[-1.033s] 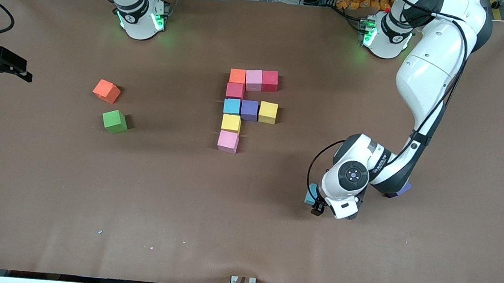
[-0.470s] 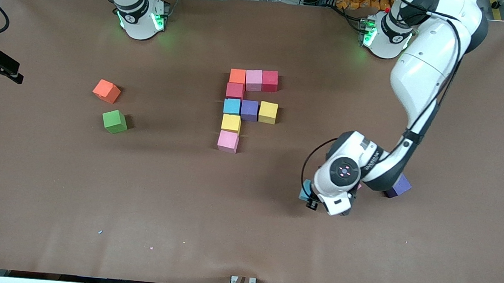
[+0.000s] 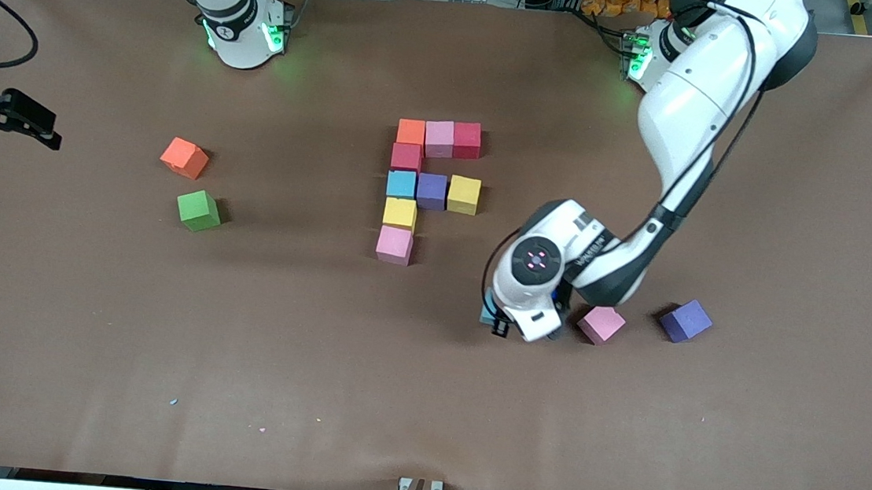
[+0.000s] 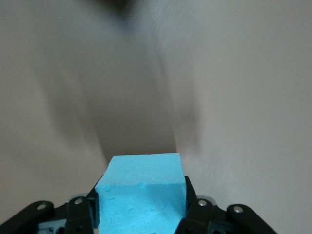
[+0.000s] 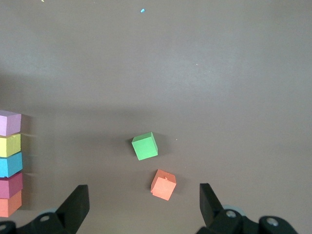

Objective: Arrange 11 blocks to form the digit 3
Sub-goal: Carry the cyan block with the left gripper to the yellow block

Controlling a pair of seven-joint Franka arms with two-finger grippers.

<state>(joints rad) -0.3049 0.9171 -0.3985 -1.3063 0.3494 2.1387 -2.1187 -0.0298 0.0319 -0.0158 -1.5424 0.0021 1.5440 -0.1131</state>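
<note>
My left gripper (image 3: 494, 319): clamped on a light blue cube (image 4: 141, 192), over bare table (image 3: 315, 361) near a loose pink cube (image 3: 601, 324). My right gripper (image 5: 144, 204): fingers spread, waiting. Partial digit (image 3: 430, 189): nine cubes, mid-table.

Glossy white arm shells, black joints and cables, green-lit bases, black grippers

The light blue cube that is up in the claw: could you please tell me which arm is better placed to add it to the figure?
Left. The left claw is already shut on the light blue cube, close to the block figure. The right claw waits open at the table's edge, holding nothing.
</note>
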